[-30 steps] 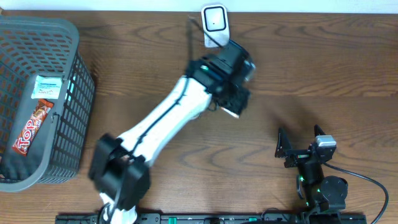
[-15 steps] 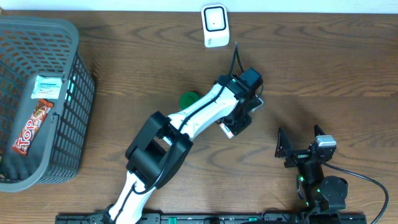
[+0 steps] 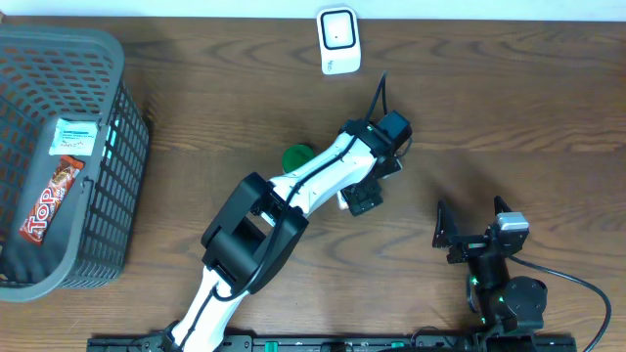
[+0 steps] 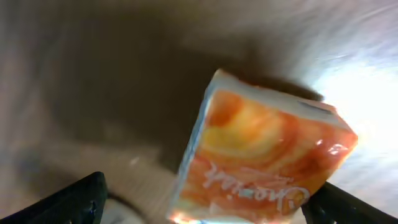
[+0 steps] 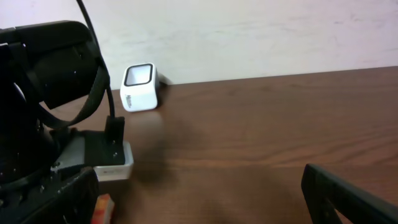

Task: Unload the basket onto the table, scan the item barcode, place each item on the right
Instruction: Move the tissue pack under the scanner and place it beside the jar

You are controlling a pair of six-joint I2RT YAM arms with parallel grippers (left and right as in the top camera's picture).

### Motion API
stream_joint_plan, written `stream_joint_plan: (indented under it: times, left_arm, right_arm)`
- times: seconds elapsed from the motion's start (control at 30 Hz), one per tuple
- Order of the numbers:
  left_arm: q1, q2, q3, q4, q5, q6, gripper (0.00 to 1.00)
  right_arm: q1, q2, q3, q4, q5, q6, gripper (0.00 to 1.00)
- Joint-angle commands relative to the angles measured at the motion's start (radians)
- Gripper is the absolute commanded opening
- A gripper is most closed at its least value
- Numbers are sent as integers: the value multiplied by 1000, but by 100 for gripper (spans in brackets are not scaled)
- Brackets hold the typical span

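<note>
Left claw (image 4: 211, 190) hangs spread wide, released, the orange-and-white cardboard box (image 4: 261, 155) lying loose between its fingers; a finger lifting off-centre could clip and skew it.

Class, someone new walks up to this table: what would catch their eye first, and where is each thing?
The white-and-black left arm stretches diagonally across the brown wooden table, its hand open over an orange-and-white carton. At the far edge stands a small white box-shaped scanner, and at the left a grey plastic basket holds a red candy bar.
</note>
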Motion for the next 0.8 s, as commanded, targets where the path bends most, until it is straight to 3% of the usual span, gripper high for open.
stream_joint_plan:
  times: [0.0, 0.23, 0.5, 0.67, 0.77]
  left_arm:
    - [-8, -18, 9, -3, -189, 31, 98]
    - [-71, -169, 61, 5, -220, 48, 98]
    - [-83, -507, 64, 31, -223, 33, 98]
    - [143, -762, 64, 86, -320, -192, 98]
    - [364, -863, 64, 91, -326, -378, 98]
  right_arm:
    - [6, -3, -2, -4, 2, 11, 99]
    - [6, -2, -2, -4, 2, 11, 99]
    - [6, -2, -2, -4, 2, 11, 99]
    - [6, -2, -2, -4, 2, 11, 99]
    - [6, -2, -2, -4, 2, 11, 99]
